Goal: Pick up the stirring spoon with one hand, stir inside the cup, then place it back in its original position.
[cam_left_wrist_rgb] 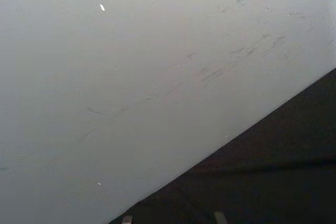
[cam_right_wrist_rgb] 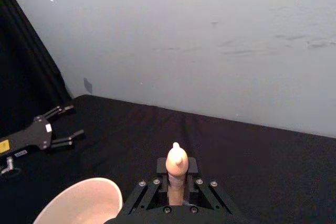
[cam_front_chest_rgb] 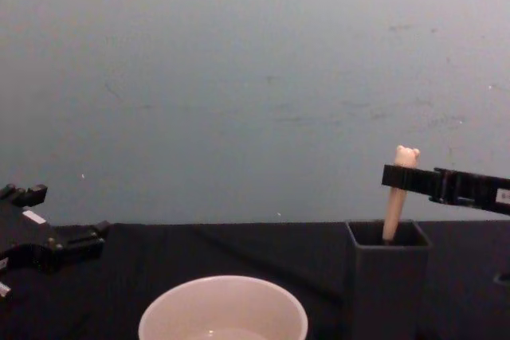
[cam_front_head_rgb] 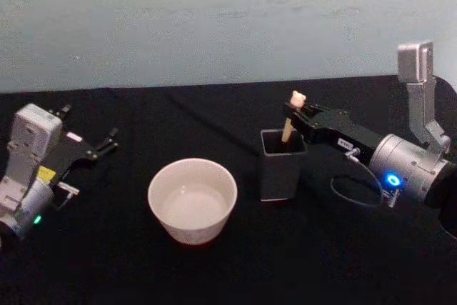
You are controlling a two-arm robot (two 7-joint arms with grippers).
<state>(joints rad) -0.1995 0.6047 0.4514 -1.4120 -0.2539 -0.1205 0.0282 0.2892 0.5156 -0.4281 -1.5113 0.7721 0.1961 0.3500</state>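
The right gripper [cam_front_head_rgb: 294, 109] reaches in from the right side of the black table [cam_front_head_rgb: 214, 276] and is closed on the upper handle of the stirring spoon [cam_front_head_rgb: 291, 116], just under the little bear head. The spoon stands nearly upright in the dark square holder [cam_front_head_rgb: 281, 163], its lower part hidden inside, so the bowl cannot be seen. In the chest view the gripper [cam_front_chest_rgb: 396, 176] sits above the holder's [cam_front_chest_rgb: 386, 276] rim, with open air over the spoon [cam_front_chest_rgb: 396, 197]. The cup [cam_front_head_rgb: 192, 200] stands to the left of the holder, near but apart from it, with open black cloth around it. The left gripper [cam_front_head_rgb: 106, 141] lies parked well off at the table's left edge, fingers spread apart, holding nothing. A pale wall [cam_front_head_rgb: 214, 19] rises at the table's far edge.
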